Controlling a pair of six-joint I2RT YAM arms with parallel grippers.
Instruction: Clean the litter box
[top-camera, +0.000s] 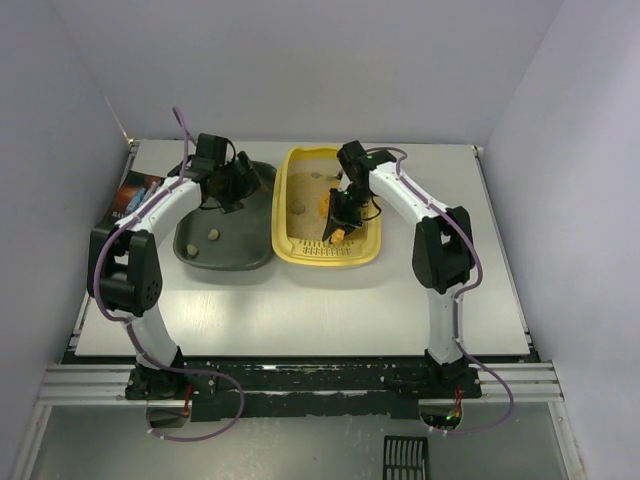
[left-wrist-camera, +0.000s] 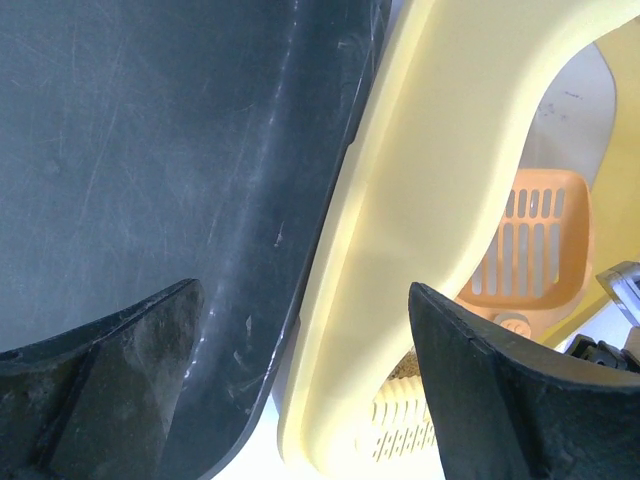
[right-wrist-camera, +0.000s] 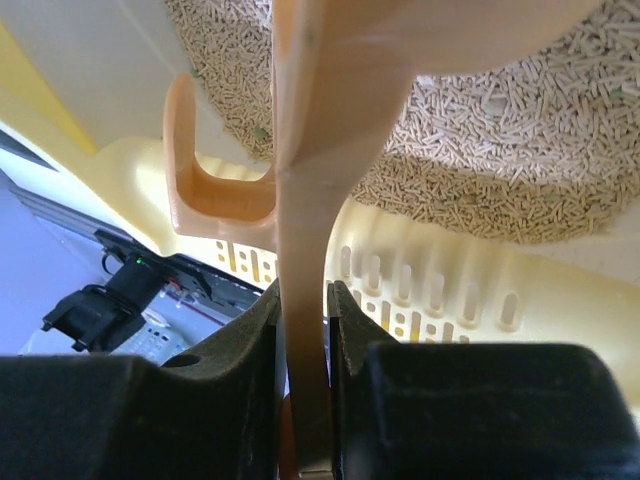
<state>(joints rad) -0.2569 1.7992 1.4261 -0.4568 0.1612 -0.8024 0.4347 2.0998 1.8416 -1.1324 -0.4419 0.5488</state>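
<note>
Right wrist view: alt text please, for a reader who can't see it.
The right gripper is shut on the flat handle of an orange scoop, seen edge-on and close up. Beyond it lies the yellow litter box, its slotted ledge nearest the camera and beige pellet litter behind.

Robot lab cell: bare white walls (top-camera: 300, 60), alu rail frame (top-camera: 300, 380), white tabletop (top-camera: 300, 310), loose cabling (top-camera: 215, 378).

From above its near edge we look down over the whole worktop (top-camera: 300, 320); both wrist cameras sit close against the litter box (left-wrist-camera: 400, 200), which all three views share.
</note>
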